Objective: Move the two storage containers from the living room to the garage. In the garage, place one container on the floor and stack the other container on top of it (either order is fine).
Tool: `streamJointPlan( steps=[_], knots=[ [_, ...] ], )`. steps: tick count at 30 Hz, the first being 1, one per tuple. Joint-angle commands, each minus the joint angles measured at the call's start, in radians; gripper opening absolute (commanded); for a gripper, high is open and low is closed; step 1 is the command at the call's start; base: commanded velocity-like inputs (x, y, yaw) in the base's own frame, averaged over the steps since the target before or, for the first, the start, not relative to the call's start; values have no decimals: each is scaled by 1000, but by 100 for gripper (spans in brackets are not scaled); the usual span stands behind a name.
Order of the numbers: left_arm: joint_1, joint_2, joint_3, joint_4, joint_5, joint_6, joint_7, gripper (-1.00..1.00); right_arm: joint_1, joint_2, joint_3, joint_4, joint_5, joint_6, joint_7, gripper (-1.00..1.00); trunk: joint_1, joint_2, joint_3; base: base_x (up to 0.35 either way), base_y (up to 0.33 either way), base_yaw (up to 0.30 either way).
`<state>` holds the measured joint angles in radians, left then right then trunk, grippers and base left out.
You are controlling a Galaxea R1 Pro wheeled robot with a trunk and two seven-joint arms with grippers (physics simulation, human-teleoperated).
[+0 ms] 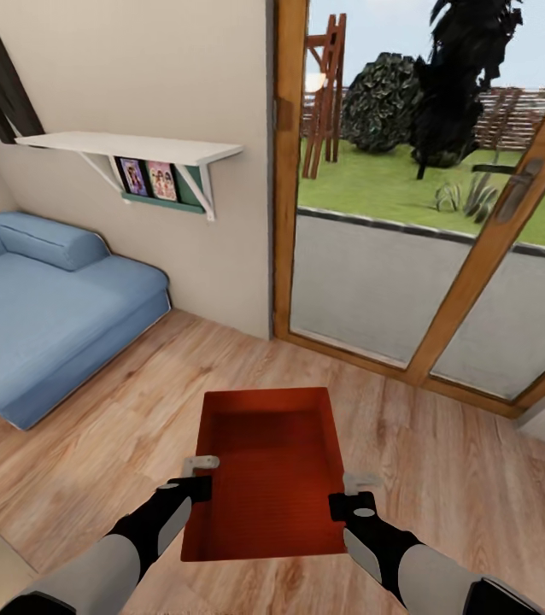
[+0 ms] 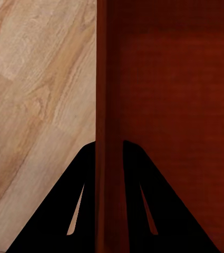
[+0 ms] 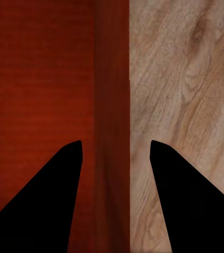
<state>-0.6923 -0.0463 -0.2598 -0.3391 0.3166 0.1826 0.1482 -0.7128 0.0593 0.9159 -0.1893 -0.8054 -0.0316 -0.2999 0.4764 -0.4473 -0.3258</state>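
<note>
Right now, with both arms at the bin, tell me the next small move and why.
Probably close the right gripper on the wall it straddles. The left gripper already pinches the storage container on its other side wall, but the right fingers stand apart from the wall, so the bin isn't yet held from both sides.

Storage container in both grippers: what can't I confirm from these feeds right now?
- Storage container: its underside, hidden by its own body in head view.
- Right gripper: fingers straddle the wall with gaps; contact unclear.
- Left gripper: its finger pads, hidden against the wall in left wrist view.
</note>
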Motion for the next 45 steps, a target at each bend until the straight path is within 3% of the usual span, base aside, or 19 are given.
streamJointPlan(
  steps=[1, 45],
  knots=[
    [-1, 6, -6, -5, -16, 6, 14, -100, 0, -1, 9, 7, -26, -4, -4, -100, 0, -2, -2, 0, 0, 270],
    [-1, 5, -6, -5, -16, 6, 14, -100, 0, -1, 9, 7, -27, -3, -4, -100, 0, -2, -2, 0, 0, 270]
  ],
)
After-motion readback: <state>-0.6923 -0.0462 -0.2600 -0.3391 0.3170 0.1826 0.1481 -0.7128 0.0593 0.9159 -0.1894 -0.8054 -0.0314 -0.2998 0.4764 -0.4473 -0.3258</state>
